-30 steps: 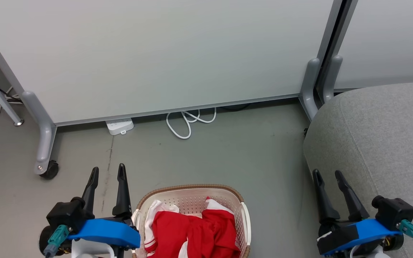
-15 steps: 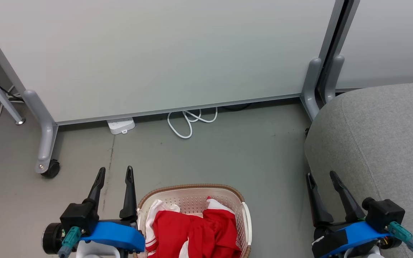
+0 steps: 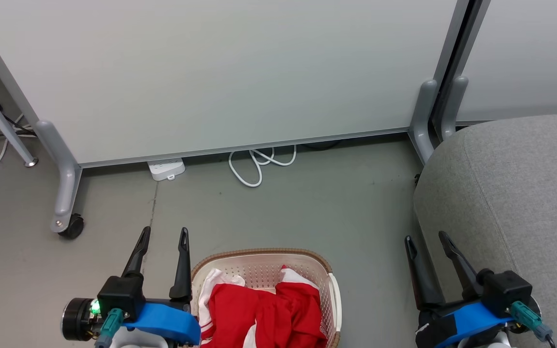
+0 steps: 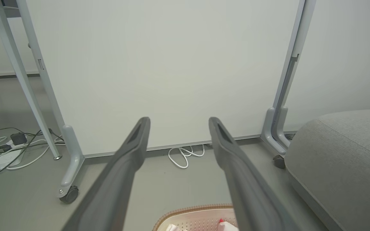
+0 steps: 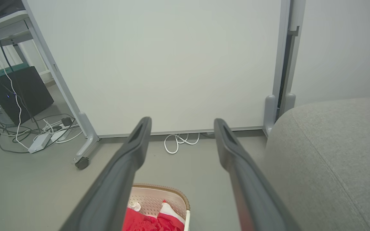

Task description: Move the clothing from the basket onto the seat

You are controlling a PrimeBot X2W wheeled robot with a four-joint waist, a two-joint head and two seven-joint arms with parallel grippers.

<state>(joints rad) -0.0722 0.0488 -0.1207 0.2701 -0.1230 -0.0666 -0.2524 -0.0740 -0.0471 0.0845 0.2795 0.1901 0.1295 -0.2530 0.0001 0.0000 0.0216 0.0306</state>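
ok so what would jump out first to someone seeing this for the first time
The bright red clothing heaped in the cream basket, bottom centre of the head view, stands out against the grey floor. The big grey seat sits at the right, and the open left pincer and right pincer flank the basket, both empty.

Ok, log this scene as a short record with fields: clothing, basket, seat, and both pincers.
basket: cream, brown rim, standing on the floor
clothing: red and white, bunched inside the basket
seat: grey cushion on the robot's right
left pincer: open, empty, beside the basket
right pincer: open, empty, near the seat's edge
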